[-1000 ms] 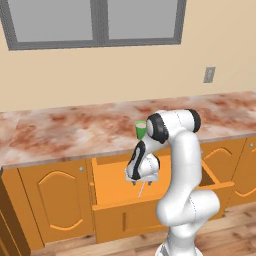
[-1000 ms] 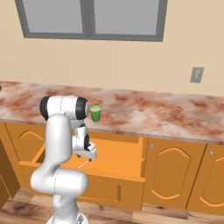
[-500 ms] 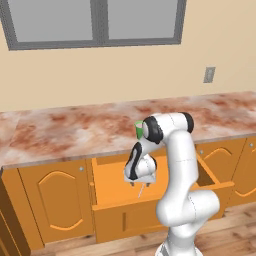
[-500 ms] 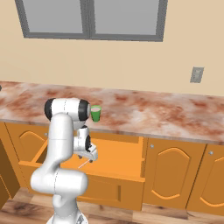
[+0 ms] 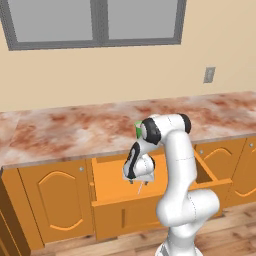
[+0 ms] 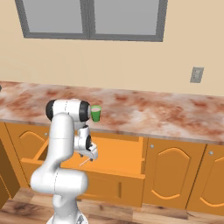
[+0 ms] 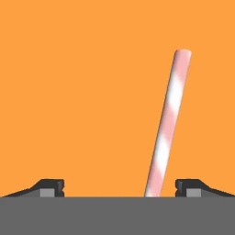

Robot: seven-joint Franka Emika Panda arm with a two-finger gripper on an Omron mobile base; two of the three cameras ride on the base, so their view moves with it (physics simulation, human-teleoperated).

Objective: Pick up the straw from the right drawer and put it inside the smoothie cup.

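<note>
Arm rises from the base, bends at the shoulder joint, and folds forward and downward; forearm and wrist hang below the elbow, hand pointing down. Gripper [image 5: 140,181] sits low in front of the arm's upright link, seen from the other side at [image 6: 90,156]. Hand view: both dark fingertips [image 7: 50,187] stand wide apart at opposite sides of the frame, jaws spread, nothing pinched between them.

Ahead of me a mottled reddish stone surface [image 5: 60,131], orange cabinet doors [image 5: 55,202] with arched panels beneath it, grey-framed window [image 6: 92,19] above, wall socket [image 5: 209,75] on beige wall, wooden floor [image 6: 175,216].
</note>
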